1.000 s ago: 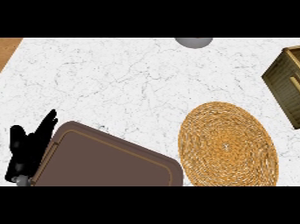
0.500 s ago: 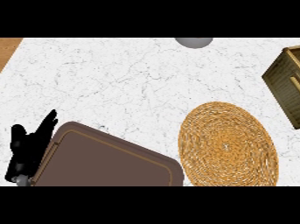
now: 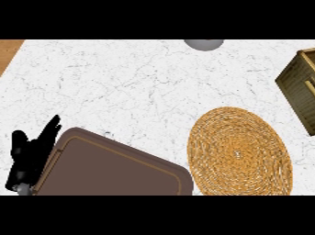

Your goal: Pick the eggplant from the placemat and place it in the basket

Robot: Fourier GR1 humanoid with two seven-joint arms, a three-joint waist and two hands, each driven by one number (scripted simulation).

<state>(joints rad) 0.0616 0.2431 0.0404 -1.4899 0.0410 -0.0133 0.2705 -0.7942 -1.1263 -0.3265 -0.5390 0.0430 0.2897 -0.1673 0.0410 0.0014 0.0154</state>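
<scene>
The round woven placemat [image 3: 238, 153] lies on the white marble counter at the right of centre, and nothing lies on it. A bit of the eggplant shows inside the basket. The wooden basket [image 3: 307, 94] stands at the right edge, partly cut off, and its inside is mostly hidden. My left hand [image 3: 30, 155] rests at the lower left with its fingers straight and pointing up; it is open and holds nothing. It is far from both the placemat and the basket. My right hand does not show.
A brown rectangular tray [image 3: 112, 167] lies at the lower left, right beside my left hand and running out of the bottom edge. A grey rounded object [image 3: 204, 44] sits at the counter's far edge. The counter's left edge [image 3: 10, 64] borders a wooden surface.
</scene>
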